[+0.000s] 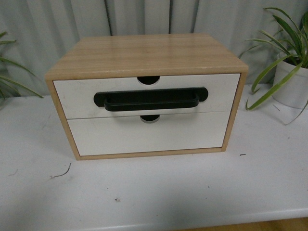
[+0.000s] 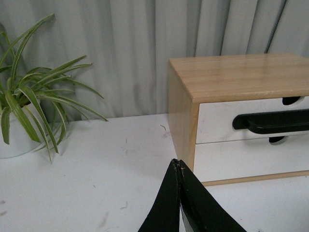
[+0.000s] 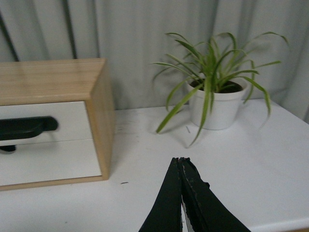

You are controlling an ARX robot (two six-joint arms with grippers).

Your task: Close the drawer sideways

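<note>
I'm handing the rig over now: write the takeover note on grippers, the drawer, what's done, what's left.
Left gripper: shut, empty, low over the table, off the cabinet's left corner.
Right gripper: shut, empty, right of the cabinet, short of the plant.
Drawer, top one with the black handle: front looks flush with the frame, so it seems closed.
Left: confirm it is fully in; nothing else apparent.

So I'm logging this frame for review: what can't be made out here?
- Inside of the drawer: hidden behind its white front in every view.
- Whether it sits fully home: front view is head-on, so depth is unclear.
- Both arms: absent from the front view.
- Left end effector and right end effector: only the tips show, cut off by the frame edge.
- Right plant: cropped in the front view.
</note>
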